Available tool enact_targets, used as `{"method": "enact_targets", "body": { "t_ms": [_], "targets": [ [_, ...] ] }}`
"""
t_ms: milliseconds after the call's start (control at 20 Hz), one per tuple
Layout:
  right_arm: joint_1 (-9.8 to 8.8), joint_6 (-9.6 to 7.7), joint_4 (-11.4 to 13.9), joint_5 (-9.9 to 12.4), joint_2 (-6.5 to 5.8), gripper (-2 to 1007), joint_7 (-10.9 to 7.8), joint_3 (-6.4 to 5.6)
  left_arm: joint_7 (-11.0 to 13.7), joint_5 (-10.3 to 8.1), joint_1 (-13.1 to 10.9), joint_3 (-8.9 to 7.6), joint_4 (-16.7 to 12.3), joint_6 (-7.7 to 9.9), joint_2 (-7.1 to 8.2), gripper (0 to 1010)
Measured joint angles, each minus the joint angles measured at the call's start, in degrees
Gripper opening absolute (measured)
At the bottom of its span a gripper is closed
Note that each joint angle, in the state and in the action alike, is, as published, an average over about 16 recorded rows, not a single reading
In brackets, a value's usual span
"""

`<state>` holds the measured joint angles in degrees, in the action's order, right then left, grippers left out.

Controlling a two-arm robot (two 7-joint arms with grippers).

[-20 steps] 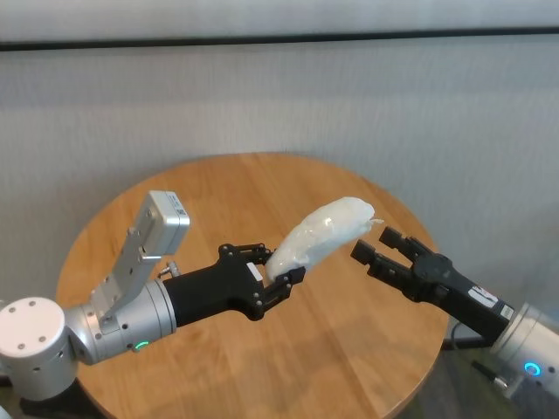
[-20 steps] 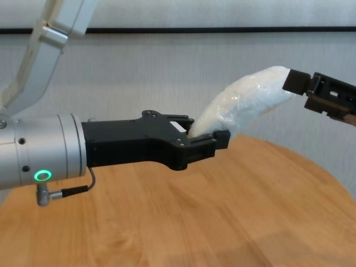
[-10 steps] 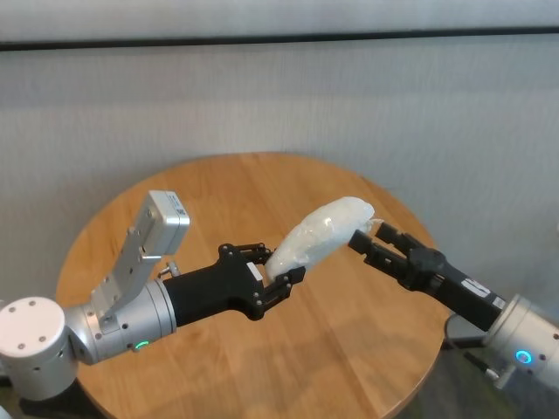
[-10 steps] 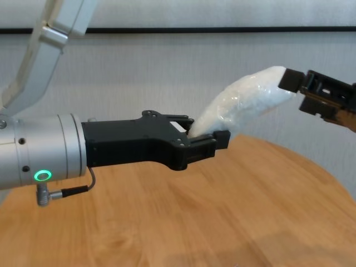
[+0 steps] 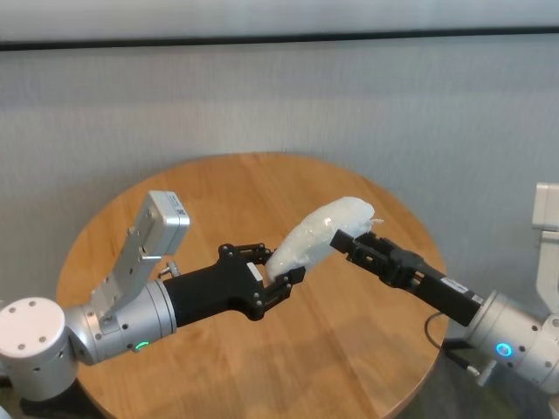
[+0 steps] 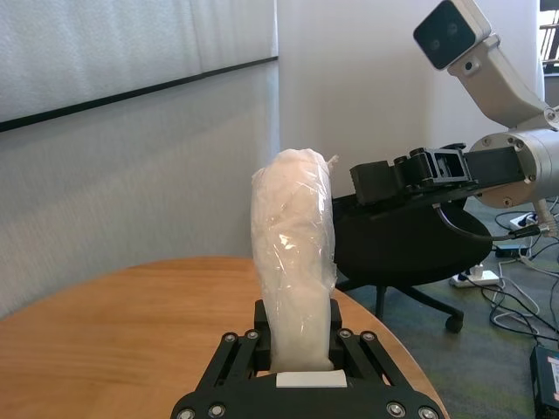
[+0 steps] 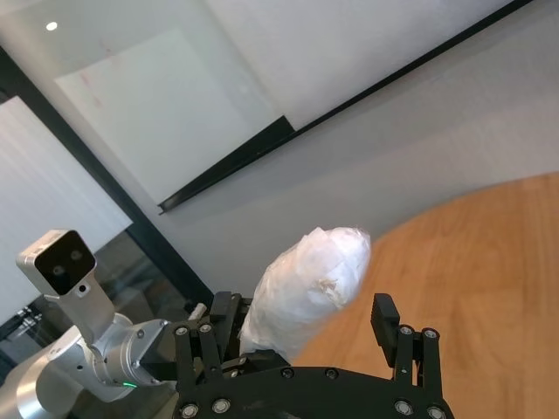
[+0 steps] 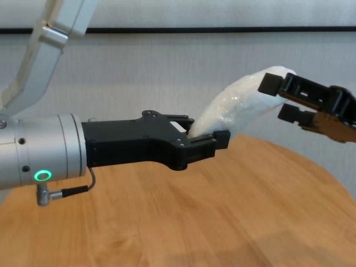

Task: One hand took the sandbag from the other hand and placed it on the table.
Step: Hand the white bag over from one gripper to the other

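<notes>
1. Left gripper (image 5: pixel 281 278) — black, two-finger, on a silver wrist with a green ring light. It is clamped on the lower end of the sandbag (image 5: pixel 319 234) and holds it in the air above the table (image 5: pixel 218 188).
2. Sandbag — a white, lumpy pouch in shiny clear plastic. It rises at a slant from the left gripper toward the robot's right, with its free upper end pointing at the right gripper (image 5: pixel 348 239). No part of it touches the table.
3. Right gripper — black, two-finger, on a silver wrist with a blue ring light. Its jaws stand spread wide, one finger on each side of the sandbag's upper end. In the chest view the fingertips (image 8: pixel 269 84) overlap the tip of the pouch. The right wrist view shows the pouch end between the two spread fingers, clear of the one on the table side.
4. Whether the right gripper's fingers touch the plastic cannot be told from these views.
5. Table — round, light wooden planks, lying below both grippers.
6. Background — an office chair (image 6: pixel 410 249) stands on the floor beyond the table edge, seen from the left wrist.
</notes>
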<state>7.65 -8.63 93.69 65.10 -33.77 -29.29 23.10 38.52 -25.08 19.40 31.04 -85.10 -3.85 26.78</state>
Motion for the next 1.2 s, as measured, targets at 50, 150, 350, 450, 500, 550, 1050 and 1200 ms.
{"method": "enact_targets", "body": {
  "t_ms": [50,150,350,450,500,550,1050,1200],
  "targets": [
    [0.27,-0.22,-0.3,0.4,0.19,1000,0.11,0.22,0.0,0.00,0.0,0.00,0.0,0.00,0.00,357],
    [0.70,-0.63,-0.7,1.2,0.58,1001,0.48,0.54,0.0,0.00,0.0,0.00,0.0,0.00,0.00,357],
    [1.30,-1.32,-1.5,3.0,1.35,1001,1.41,0.94,0.0,0.00,0.0,0.00,0.0,0.00,0.00,357],
    [1.54,-1.63,-1.8,3.9,1.74,1001,1.96,1.07,0.0,0.00,0.0,0.00,0.0,0.00,0.00,357],
    [1.65,-1.79,-1.9,4.4,1.93,1001,2.29,1.12,0.0,0.00,0.0,0.00,0.0,0.00,0.00,357],
    [1.76,-1.97,-2.0,4.9,2.14,1001,2.64,1.18,0.0,0.00,0.0,0.00,0.0,0.00,0.00,357],
    [2.70,-3.50,-2.9,9.2,3.64,1001,5.07,1.92,0.0,0.00,0.0,0.00,0.0,0.00,0.00,357],
    [3.09,-3.66,-3.1,9.8,3.77,1001,5.32,2.40,0.0,0.00,0.0,0.00,0.0,0.00,0.00,357]
  ]
}}
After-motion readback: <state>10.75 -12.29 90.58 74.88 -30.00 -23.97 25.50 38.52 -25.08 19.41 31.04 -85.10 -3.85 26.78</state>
